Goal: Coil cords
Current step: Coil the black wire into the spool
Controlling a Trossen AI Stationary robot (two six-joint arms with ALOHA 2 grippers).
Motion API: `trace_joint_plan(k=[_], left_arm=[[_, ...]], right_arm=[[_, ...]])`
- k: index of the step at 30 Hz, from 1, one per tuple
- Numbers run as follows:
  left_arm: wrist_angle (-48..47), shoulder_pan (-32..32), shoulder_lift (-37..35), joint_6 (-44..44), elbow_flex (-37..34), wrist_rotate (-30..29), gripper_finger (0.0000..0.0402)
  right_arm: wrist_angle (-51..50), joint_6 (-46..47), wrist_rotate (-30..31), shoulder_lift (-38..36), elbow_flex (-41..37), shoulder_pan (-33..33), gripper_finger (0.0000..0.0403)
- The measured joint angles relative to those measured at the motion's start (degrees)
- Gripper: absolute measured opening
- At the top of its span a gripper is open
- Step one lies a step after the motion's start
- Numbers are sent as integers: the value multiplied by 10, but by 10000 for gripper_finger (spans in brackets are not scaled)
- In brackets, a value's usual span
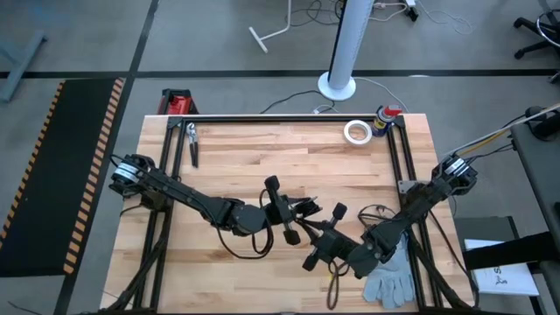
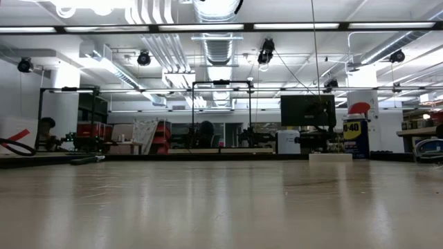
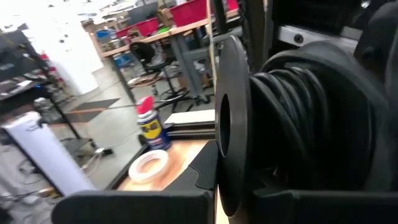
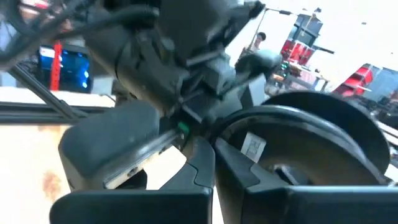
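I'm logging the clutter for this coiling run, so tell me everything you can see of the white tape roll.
The white tape roll is a small ring with an open centre, lying flat on the wooden table near its far edge, right of the middle. A blue and yellow spray can stands just beside it. Neither gripper is near it. The left wrist view also shows it flat.

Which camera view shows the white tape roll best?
The high view: the whole tape roll lies flat near the table's far edge, beside a spray can. The left wrist view shows it blurred. The low view shows it edge-on. I cannot find it in the right wrist view.
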Motion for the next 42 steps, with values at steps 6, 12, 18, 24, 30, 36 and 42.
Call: trace_joint_plan(k=[6,12,18,24,30,36,42], left_arm=[[23,1,0,-10,-1,26,0],[25,1,0,-34,-4,32,0],[32,1,0,-39,-5,35,0],[78,0,0,-41,-5,55,0],[108,-2,0,-55,-5,78,0],[116,-1,0,-61,-5,81,0],[132,-2,0,-66,-5,84,0]], right_arm=[[26,-13,1,0,-10,-4,0],[29,-23,1,0,-13,-6,0],[29,0,-3,0,-15,-6,0],[27,28,-10,0,-25,-6,0],[21,47,-5,0,-36,-7,0],[13,69,-6,0,-45,9,0],[13,150,-8,0,-90,19,0]])
